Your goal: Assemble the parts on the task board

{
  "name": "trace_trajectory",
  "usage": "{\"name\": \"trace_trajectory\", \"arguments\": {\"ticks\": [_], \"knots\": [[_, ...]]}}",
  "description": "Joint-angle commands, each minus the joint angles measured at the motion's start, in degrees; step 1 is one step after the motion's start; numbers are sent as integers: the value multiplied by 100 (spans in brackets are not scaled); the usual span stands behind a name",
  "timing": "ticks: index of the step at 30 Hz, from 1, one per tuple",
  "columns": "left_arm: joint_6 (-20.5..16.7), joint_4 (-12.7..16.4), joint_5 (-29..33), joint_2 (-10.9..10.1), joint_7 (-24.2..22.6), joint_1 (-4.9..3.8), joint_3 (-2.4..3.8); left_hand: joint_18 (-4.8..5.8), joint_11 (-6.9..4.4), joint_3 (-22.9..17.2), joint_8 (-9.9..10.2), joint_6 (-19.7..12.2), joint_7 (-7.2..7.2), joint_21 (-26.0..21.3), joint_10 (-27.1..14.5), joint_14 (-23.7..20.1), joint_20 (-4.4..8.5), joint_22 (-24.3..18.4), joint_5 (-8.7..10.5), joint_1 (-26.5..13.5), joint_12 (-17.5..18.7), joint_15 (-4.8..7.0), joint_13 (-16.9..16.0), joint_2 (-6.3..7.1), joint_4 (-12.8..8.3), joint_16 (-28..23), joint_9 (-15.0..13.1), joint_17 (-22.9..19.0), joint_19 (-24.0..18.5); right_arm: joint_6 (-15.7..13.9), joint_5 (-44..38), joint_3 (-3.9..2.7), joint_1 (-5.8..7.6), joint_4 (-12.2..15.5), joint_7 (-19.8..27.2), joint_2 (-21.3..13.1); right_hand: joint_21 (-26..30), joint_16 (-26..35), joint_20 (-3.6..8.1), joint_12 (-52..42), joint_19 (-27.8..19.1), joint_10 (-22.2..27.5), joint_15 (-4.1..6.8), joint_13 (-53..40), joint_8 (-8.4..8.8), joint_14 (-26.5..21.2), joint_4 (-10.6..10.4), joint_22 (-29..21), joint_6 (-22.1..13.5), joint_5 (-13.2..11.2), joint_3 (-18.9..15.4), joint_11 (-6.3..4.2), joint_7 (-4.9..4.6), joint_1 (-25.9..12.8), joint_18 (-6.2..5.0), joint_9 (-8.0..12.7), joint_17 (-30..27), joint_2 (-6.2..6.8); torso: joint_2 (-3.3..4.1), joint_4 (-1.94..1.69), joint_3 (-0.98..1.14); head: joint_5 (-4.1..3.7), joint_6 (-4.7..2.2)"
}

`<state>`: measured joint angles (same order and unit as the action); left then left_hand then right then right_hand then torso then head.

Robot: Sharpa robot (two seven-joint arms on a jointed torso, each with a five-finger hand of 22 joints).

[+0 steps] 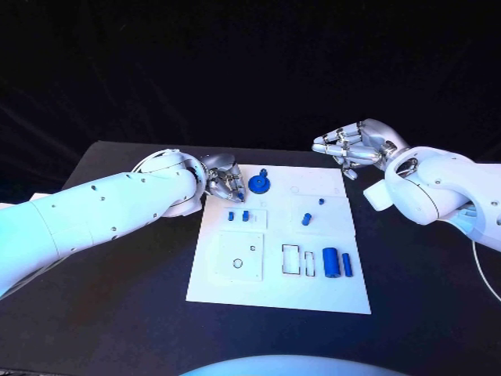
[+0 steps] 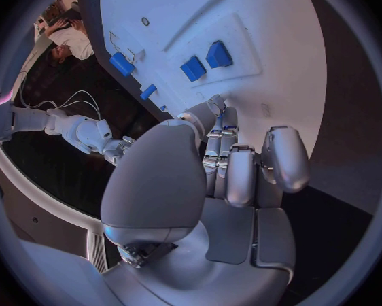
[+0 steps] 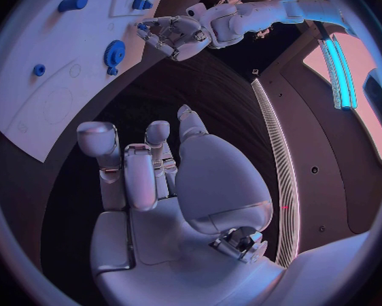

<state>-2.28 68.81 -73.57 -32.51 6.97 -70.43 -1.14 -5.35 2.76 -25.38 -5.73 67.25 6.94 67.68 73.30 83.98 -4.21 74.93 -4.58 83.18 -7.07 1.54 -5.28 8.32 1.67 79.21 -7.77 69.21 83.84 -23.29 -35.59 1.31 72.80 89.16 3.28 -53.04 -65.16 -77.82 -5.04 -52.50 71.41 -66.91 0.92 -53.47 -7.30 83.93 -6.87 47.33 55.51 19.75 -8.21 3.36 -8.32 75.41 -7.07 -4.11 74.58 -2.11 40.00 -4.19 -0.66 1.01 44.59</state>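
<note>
Head view sets the white task board (image 1: 280,266) mid-worktop (image 1: 115,313), with a blue gear (image 1: 258,185) near its far left corner, small blue parts (image 1: 238,215) below that, and two blue cylinders (image 1: 337,262) lower right. Left wrist view adds what the head camera blurs: the left hand (image 1: 221,182) has its fingers (image 2: 242,177) curled in at the board's edge, holding a small blue part. Right wrist view shows the right hand (image 1: 357,146) raised over bare worktop beyond the board's far right corner, fingers (image 3: 127,170) bent inward around nothing.
</note>
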Motion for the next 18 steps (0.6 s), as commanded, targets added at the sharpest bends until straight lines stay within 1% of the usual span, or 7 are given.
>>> {"name": "trace_trajectory", "arguments": {"ticks": [1,6,10,13,18], "knots": [[140,-32,-87,41,-7,17,0,77,3,-38,-1,51,-6,5,43,185,18,114,16,-63,19,19,-6,4,5,-25,-10,-6,45,86,-23,0,-5,4,44,8,38,25,10,-15,-38,38,15,-7,-21,230,-4,-3,-41,40,-20,-7,5,5,-84,1,6,-32,2,-1,1,-5,12],[151,-55,-122,70,-11,31,-1,77,-1,-45,-2,57,-10,6,51,185,18,117,15,-64,22,21,-9,5,-1,-24,-10,-6,44,86,-23,0,-6,6,43,6,38,25,10,-15,-38,38,15,-7,-21,230,-4,-3,-41,40,-20,-7,5,5,-84,1,6,-32,0,0,1,-7,24],[166,-75,-155,89,-3,35,-2,77,-1,-45,-2,57,-10,6,51,185,18,117,15,-64,22,21,-9,5,-1,-24,-10,-6,44,86,-23,0,-6,10,43,5,38,25,10,-15,-38,38,15,-7,-21,230,-4,-3,-41,40,-20,-7,5,5,-84,1,6,-32,-5,-4,5,-10,31],[190,-91,-178,104,10,36,-3,77,-3,-51,-2,63,-13,9,58,184,19,120,15,-65,23,23,-11,6,-6,-25,-10,-9,44,86,-23,0,-6,12,44,5,38,25,10,-15,-38,38,15,-7,-21,230,-4,-3,-41,40,-20,-7,5,5,-84,1,6,-32,-4,-7,1,-9,33],[222,-126,-208,128,33,37,-6,77,-3,-51,-2,63,-13,9,58,184,19,120,15,-65,23,23,-11,6,-6,-25,-10,-9,44,86,-23,0,-6,12,44,5,38,25,10,-15,-38,38,15,-7,-21,230,-4,-3,-41,40,-20,-7,5,5,-84,1,6,-32,-3,0,0,-2,35]]}}
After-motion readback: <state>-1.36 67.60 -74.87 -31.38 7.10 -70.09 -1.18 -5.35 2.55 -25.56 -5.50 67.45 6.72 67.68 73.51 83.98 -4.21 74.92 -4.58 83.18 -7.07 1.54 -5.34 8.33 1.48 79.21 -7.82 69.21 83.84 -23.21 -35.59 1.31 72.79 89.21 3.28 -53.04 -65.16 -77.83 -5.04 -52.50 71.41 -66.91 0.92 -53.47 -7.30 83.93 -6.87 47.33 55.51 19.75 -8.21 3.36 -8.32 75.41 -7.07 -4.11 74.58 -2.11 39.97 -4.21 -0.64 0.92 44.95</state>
